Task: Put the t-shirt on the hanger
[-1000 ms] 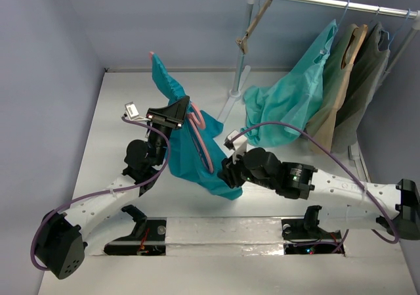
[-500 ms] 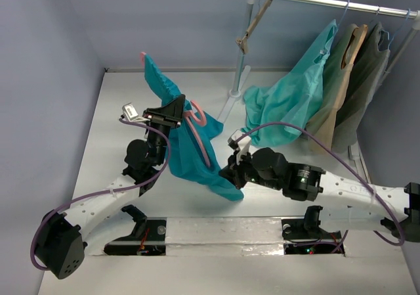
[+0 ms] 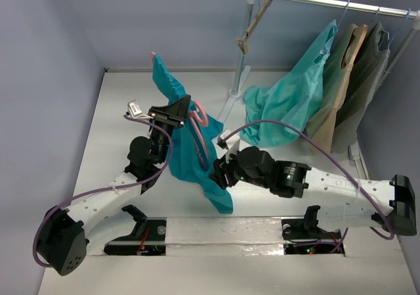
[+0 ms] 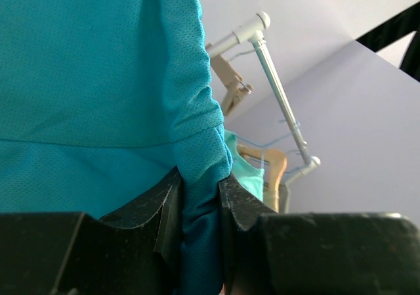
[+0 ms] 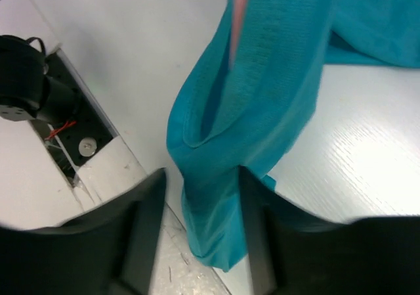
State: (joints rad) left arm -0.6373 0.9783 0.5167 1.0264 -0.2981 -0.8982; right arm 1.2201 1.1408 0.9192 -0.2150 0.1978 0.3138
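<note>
The teal-blue t-shirt (image 3: pixel 187 154) hangs bunched from my left gripper (image 3: pixel 173 115), one end sticking up toward the back wall and its lower end trailing to the table's near edge. The pink hanger (image 3: pixel 199 114) is tangled in it; its hook shows beside the gripper and one arm runs down the cloth. In the left wrist view the jaws are shut on a fold of the t-shirt (image 4: pixel 200 203). My right gripper (image 3: pixel 218 175) is open astride the t-shirt's (image 5: pixel 220 209) hanging lower part, with a gap at one finger. A bit of the pink hanger (image 5: pixel 239 6) shows above.
A clothes rack (image 3: pixel 328 2) stands at the back right with a mint-green garment (image 3: pixel 295 98), a tan one (image 3: pixel 341 78) and an olive one (image 3: pixel 371 71). A brown wooden hanger (image 3: pixel 251 27) hangs near its post (image 3: pixel 239 65). Blue-grey walls close the left and back.
My right gripper has moved left onto the t-shirt's hanging lower part, which now trails longer and narrower. My left gripper swayed left, then back right, with the shirt and hanger.
</note>
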